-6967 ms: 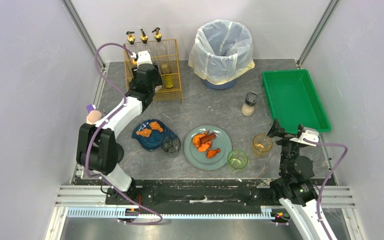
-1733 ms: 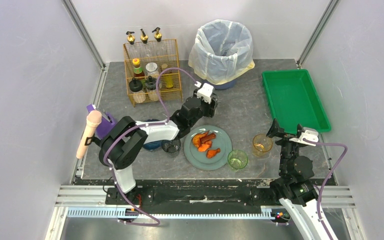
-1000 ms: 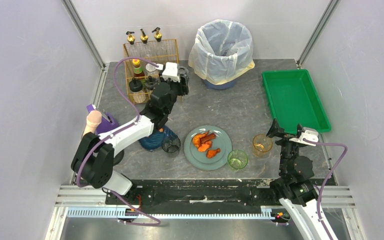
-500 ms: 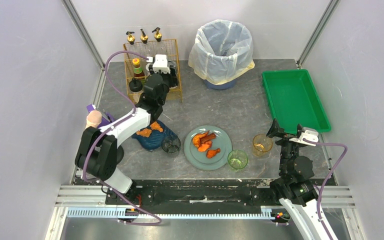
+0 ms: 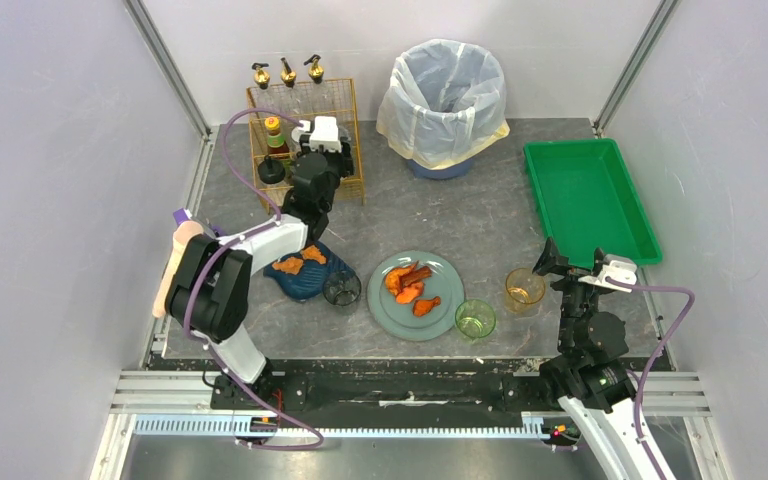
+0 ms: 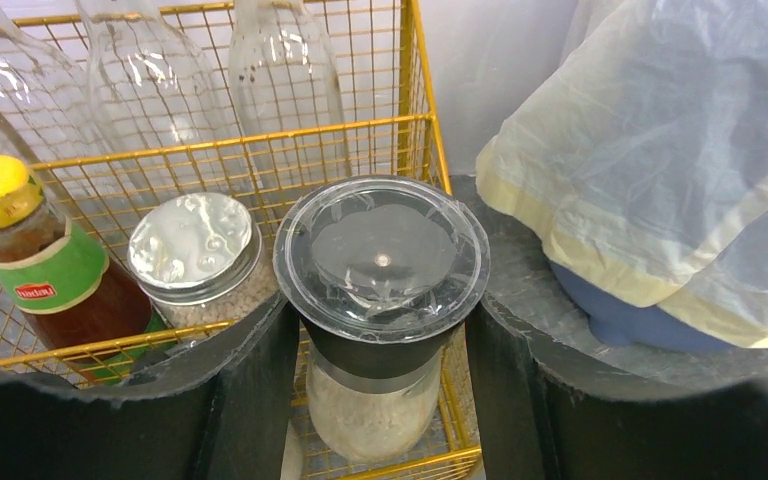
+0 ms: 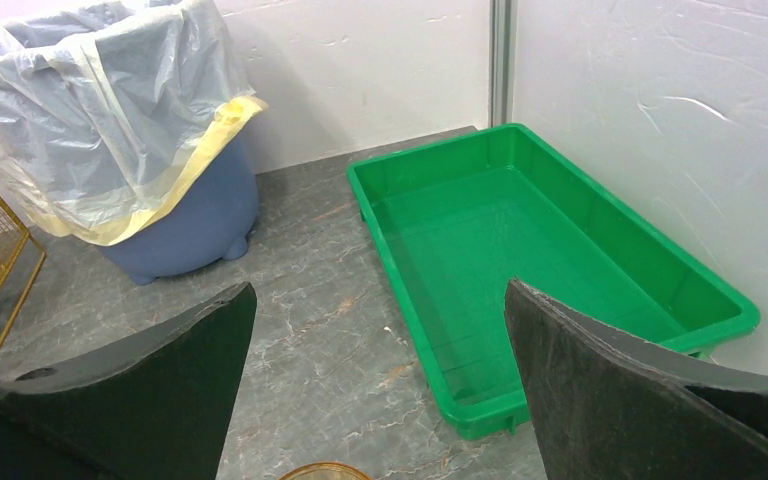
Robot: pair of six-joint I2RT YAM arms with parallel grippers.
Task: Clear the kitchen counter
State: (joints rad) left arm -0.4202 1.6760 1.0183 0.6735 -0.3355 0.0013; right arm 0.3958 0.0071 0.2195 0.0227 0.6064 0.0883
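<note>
While the left gripper (image 6: 382, 320) clamps the clear-lidded jar (image 6: 380, 250) by its dark band, I see that jar at the right front corner of the gold wire rack (image 6: 415, 120). It sits close against the corner wires. A silver-lidded jar (image 6: 192, 245) is just beside it, and a yellow-capped sauce bottle (image 6: 20, 250) stands further left. Whether its base rests on the rack floor I cannot tell from the wrist view, and from above the left arm covers that part of the rack. The right gripper (image 7: 380, 290) hangs with jaws spread wide, holding nothing, above the counter (image 5: 440, 215) near the amber glass (image 5: 525, 287). That grey counter runs wall to wall. Its roomiest bare stretch lies between the lined bin (image 5: 447, 90), the green tray (image 5: 585, 195) and the plate (image 5: 390, 315).
</note>
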